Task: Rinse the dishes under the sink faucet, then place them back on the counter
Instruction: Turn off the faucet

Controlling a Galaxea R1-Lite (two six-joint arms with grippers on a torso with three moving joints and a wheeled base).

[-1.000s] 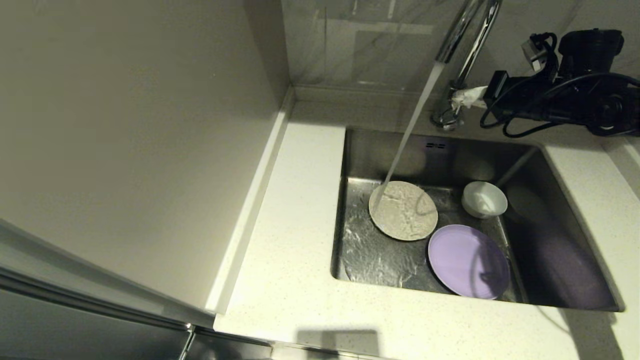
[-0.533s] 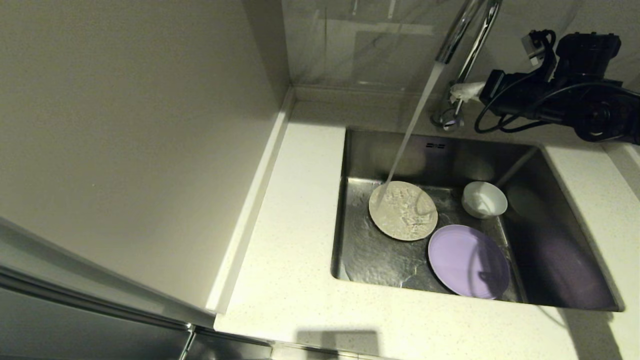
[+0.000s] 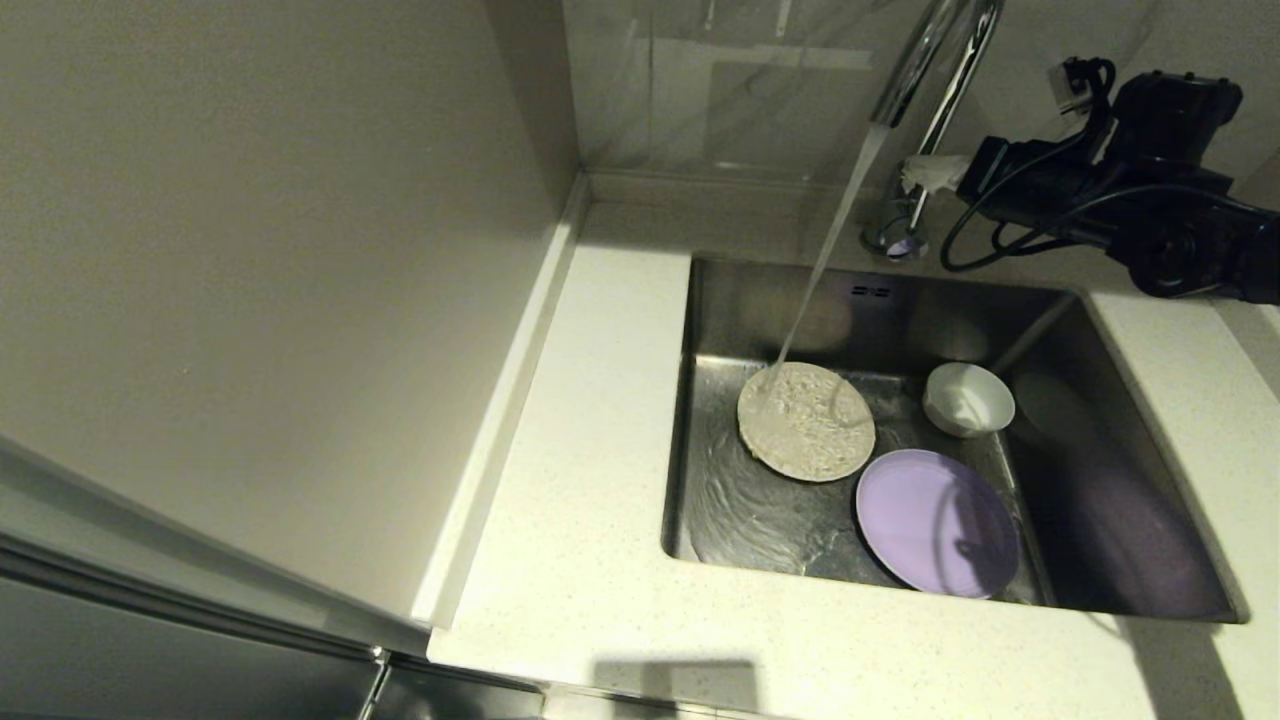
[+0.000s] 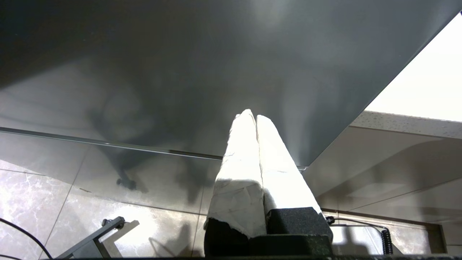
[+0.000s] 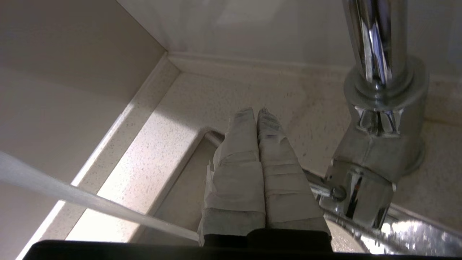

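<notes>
The right end effector (image 3: 915, 175), its white-wrapped fingers (image 5: 249, 151) pressed together on nothing, hangs at the back of the sink (image 3: 1130, 400) just beside the chrome gooseneck faucet (image 3: 925, 80). In the right wrist view the faucet's round base (image 5: 386, 108) stands close beside the fingertips, and the speckled off-white desk (image 3: 590, 400) with its raised back edge lies beneath and beyond them.

A stream of water (image 3: 825, 255) runs from the spout, passing near the end effector, and lands well below it on the cream-beige plate (image 3: 806, 421), which lies flat on the wet basin floor. Touching or just beside that plate, nearer the robot, lies the lilac plate (image 3: 937, 522). The small white bowl (image 3: 967, 399) sits upright in the back right part of the basin, close to both plates.

The left end effector (image 4: 255, 121), seen only in the left wrist view, has its wrapped fingers together, empty, pointing at a dark panel away from the sink.
</notes>
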